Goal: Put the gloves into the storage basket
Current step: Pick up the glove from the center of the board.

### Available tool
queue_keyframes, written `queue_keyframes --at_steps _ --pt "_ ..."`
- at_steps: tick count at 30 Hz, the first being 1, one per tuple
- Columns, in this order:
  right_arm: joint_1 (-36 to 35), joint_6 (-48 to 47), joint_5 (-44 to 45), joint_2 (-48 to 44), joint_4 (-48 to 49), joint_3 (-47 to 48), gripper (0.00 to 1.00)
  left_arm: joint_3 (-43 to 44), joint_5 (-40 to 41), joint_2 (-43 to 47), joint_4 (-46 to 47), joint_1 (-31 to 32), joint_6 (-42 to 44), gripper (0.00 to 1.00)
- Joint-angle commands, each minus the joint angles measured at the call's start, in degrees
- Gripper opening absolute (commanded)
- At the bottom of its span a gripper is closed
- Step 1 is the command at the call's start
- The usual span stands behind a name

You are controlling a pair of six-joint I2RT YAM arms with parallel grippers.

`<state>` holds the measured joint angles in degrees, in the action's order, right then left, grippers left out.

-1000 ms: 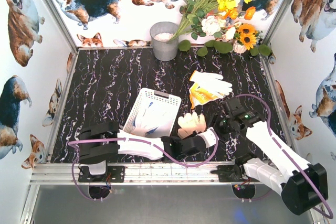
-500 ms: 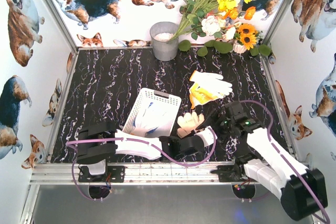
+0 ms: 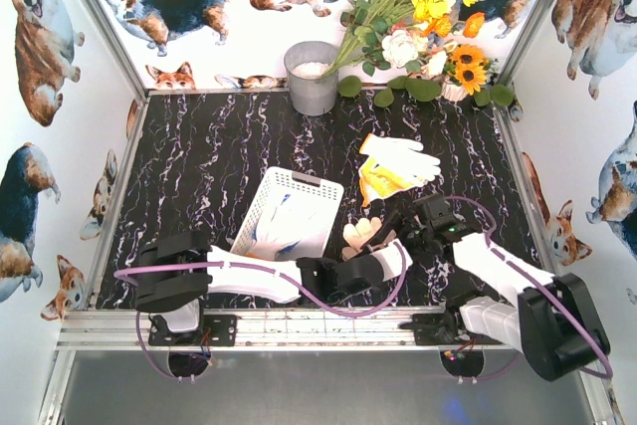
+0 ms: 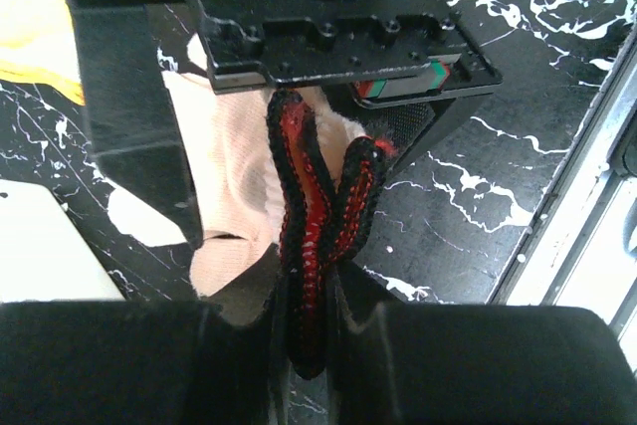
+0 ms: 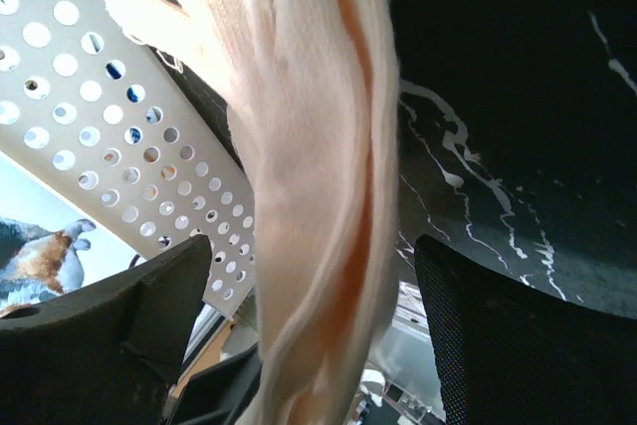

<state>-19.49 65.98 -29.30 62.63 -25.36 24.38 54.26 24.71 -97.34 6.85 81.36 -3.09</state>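
Pinching the red cuff point(image 4: 311, 196), the left claw point(image 4: 304, 330) grips the soft, floppy cream glove point(image 4: 239, 211) just beside the storage basket point(image 3: 302, 182). The right claw point(image 5: 314, 291) gapes wide around the glove, not squeezing. It looks light, and the thick cuff seems the best place to hold.

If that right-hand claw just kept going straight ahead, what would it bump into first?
The cream glove, hanging right between the right gripper's open fingers. The white basket's holed wall lies beyond, though depth is hard to judge.
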Motion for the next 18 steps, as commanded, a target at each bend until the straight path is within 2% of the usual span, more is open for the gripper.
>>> queue_keyframes --at_steps 1,7,12,18 --pt "0.1 -0.9 -4.6 3.6 8.2 -0.8 0.82 -0.7 -0.8 2.3 1.8 0.5 1.3 0.0" --pt "0.1 -3.3 -8.1 6.4 9.7 -0.5 0.65 -1.0 -2.0 5.8 0.5 0.8 2.1 0.0" --pt "0.1 -3.6 -9.6 6.1 10.2 -0.4 0.36 -0.1 -3.3 7.1 -1.3 1.1 3.0 0.0" --pt "2.2 -2.9 -8.5 -0.9 7.9 0.8 0.01 0.6 -4.2 10.3 -6.4 1.1 4.6 0.0"
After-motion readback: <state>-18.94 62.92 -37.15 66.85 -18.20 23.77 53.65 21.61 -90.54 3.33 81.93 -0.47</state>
